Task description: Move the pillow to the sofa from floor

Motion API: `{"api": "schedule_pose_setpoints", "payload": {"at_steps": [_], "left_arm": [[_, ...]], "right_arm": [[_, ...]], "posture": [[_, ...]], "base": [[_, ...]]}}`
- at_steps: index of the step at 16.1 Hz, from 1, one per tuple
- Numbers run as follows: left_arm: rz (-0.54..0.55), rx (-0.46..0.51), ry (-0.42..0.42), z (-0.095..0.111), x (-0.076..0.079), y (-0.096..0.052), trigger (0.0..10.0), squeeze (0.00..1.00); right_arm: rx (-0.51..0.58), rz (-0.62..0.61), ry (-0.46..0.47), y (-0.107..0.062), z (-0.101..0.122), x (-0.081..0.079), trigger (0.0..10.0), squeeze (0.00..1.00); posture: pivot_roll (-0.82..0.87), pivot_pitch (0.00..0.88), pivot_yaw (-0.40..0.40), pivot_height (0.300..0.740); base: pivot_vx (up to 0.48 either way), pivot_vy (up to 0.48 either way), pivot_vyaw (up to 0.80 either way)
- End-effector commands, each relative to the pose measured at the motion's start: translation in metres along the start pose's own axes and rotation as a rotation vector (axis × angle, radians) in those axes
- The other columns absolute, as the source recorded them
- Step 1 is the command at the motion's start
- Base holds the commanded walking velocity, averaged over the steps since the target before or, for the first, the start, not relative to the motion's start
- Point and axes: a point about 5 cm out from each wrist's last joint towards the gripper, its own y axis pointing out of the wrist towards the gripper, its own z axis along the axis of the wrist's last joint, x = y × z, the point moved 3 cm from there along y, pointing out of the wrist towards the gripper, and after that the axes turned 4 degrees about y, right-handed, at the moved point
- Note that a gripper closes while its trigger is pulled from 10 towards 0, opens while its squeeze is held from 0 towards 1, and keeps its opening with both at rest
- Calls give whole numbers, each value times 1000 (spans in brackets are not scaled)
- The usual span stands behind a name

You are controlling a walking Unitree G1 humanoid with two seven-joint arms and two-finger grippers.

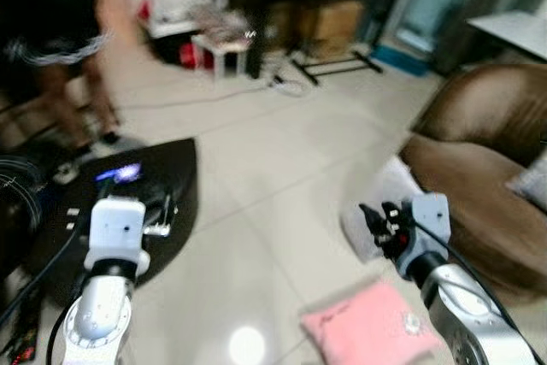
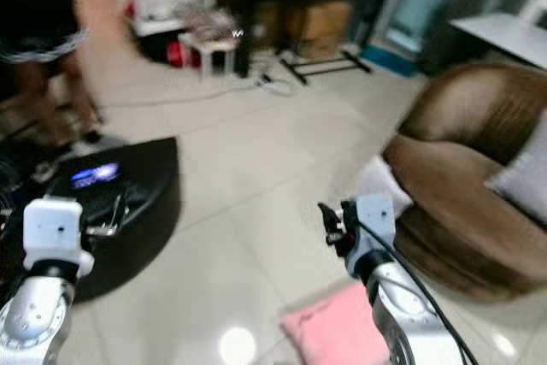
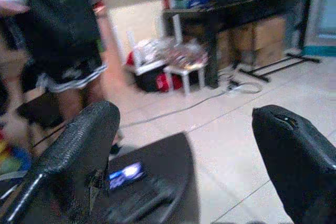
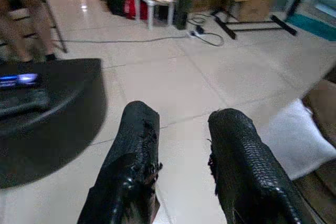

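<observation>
Both grippers, left gripper (image 3: 184, 150) and right gripper (image 4: 181, 150), stand released and empty. We judge the pink pillow (image 1: 367, 326) at five o'clock needs a low, two-sided grasp before the sofa (image 1: 479, 168).

Glossy tiled floor (image 1: 282, 168); soft pink cloth pillow (image 1: 367, 326); smooth brown leather-like sofa (image 1: 487, 177); textured black pincer fingers (image 4: 247, 166).

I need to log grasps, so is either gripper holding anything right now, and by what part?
Nothing is held. The left gripper is open, and the right gripper has a gap with nothing in it. The pink pillow lies on the floor.
</observation>
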Motion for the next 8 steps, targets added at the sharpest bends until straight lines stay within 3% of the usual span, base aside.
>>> {"api": "schedule_pose_setpoints", "payload": {"at_steps": [1, 3, 5, 8], "left_arm": [[-19, 0, -14, 1, 6, -2, 10000, 0], [-17, 0, -15, 1, 6, -2, 10000, 0], [-18, -1, -15, 1, 6, -2, 10000, 0], [-18, -2, -17, 1, 6, -2, 10000, 0]], "right_arm": [[10, -25, -16, 0, 4, 7, 10000, 0], [12, -31, -10, 0, 4, 8, 10000, 0], [14, -37, -11, -1, 4, 9, 10000, 0], [16, -36, -11, -1, 5, 10, 10000, 0]], "posture": [[-72, 0, -108, 740], [-71, 0, -110, 740], [-74, 0, -111, 740], [-74, 0, -111, 740]], "base": [[386, 0, 0], [398, 0, 0], [399, 0, -603], [399, 0, 0]]}}
